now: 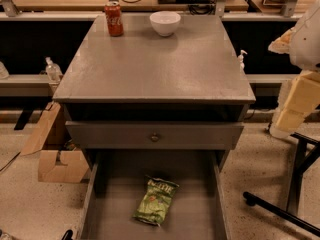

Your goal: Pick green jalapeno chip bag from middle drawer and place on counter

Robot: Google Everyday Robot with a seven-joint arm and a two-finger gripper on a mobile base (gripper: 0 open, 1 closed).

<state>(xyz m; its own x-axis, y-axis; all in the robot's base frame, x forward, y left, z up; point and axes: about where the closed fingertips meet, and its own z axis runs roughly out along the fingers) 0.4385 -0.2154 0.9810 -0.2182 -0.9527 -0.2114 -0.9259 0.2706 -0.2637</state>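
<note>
Green jalapeno chip bag (156, 200) and gripper (295, 106) are well apart. The gripper, cream and yellowish, hangs at the right edge of the view beside the cabinet, partly cut off; it is spread wide open. Nearest to it is the counter (155, 64), a flat grey top. At the counter's back, a red soda can (114, 19) stands upright, with a white bowl (165, 23) just to the can's right, not touching it. Under the counter is a grey drawer front (200, 135) with a small round knob. Below that, the middle drawer (200, 214) is pulled open. The bag lies flat and slightly tilted on the drawer's floor, near the middle, clear of both side walls.
</note>
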